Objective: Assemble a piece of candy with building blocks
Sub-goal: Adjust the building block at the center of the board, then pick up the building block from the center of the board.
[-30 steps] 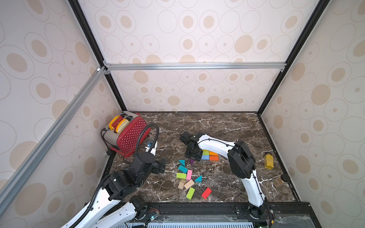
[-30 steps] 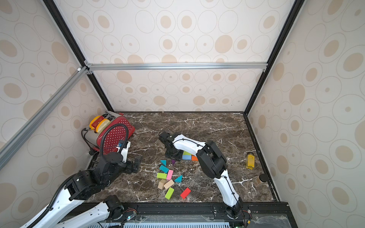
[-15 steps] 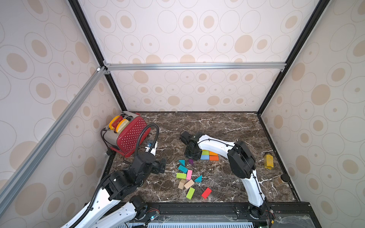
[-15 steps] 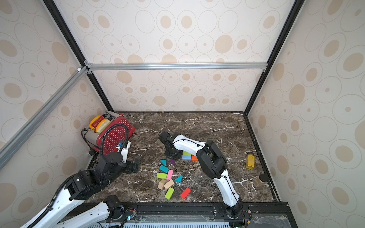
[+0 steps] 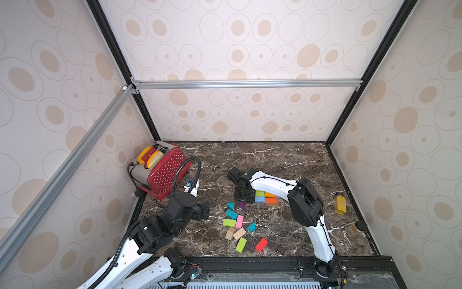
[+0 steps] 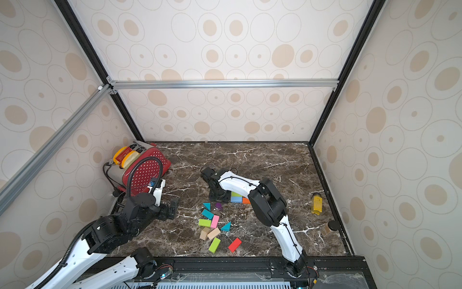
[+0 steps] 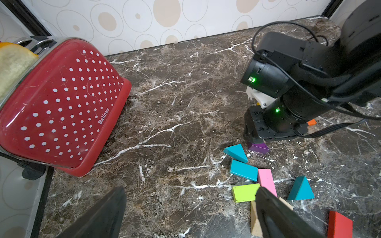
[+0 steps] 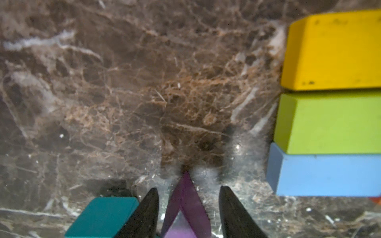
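Against the end of a row of bricks, yellow (image 8: 334, 51), green (image 8: 329, 123) and blue (image 8: 325, 175), my right gripper (image 8: 189, 188) points down at the table. It is open, and its two fingers straddle a purple wedge (image 8: 186, 206) with a gap on each side. A teal block (image 8: 103, 216) lies just beside it. In the top left view two orange bricks (image 5: 270, 197) adjoin the row. Loose building blocks (image 5: 239, 221) in teal, pink, lime, tan and red lie nearer the front. My left gripper (image 7: 190, 189) hovers wide open left of them, holding nothing.
A red white-dotted toaster (image 5: 166, 172) with bread slices stands at the back left, close to the left arm. A yellow bottle (image 5: 340, 205) and a brown jar (image 5: 355, 229) stand by the right edge. The right arm (image 5: 302, 200) arches over the row.
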You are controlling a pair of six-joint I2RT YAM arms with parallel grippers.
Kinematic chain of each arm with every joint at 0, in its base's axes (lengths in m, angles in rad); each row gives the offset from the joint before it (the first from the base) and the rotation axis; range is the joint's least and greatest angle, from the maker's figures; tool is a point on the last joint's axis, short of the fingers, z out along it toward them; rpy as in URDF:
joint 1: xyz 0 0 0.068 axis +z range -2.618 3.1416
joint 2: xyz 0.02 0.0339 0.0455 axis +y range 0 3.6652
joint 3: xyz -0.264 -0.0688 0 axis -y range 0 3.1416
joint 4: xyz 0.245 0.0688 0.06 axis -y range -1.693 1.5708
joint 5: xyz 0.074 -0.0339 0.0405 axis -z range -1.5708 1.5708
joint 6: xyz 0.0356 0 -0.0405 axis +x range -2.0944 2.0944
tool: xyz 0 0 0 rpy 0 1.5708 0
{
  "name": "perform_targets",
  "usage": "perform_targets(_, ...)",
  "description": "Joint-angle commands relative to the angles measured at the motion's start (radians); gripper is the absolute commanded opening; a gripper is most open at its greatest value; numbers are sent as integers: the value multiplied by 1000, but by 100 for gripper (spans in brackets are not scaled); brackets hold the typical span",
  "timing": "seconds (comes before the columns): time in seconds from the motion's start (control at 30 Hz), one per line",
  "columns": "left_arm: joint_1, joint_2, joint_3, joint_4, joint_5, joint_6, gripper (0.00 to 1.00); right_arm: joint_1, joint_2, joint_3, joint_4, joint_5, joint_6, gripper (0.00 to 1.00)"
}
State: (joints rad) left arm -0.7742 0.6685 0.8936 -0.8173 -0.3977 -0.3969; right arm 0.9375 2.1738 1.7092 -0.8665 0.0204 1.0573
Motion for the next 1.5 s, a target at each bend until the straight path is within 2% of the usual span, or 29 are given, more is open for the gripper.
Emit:
perform_targets(0.0, 5, 0, 5, 2, -2, -2, 99, 23, -50, -17, 22, -11, -137, 54)
perform_targets(0.2, 5, 6, 6, 2, 0, -2, 99, 39, -43, -23, 17, -27, -232, 51)
perform_targets(0.33, 5, 11, 5, 1, 0, 0, 99, 50, -4, 39, -84, 6, -263, 50)
perform_targets(0.53, 5, 15, 5, 2, 0, 0, 99, 57, -25, 15, -76, 37, -321, 47)
perform_targets(0.8, 6, 18, 5, 2, 5, 0, 99, 57, -4, 20, -78, 18, -313, 46)
perform_targets(1.1, 5, 15, 5, 1, 5, 0, 99, 57, 17, 48, -96, 25, -317, 38)
perform_targets(1.3, 6, 13, 4, 2, 4, 0, 99, 57, 8, 53, -100, 33, -329, 30)
perform_targets(1.47, 5, 15, 5, 1, 2, 0, 99, 54, -46, 91, -127, 125, -449, 28)
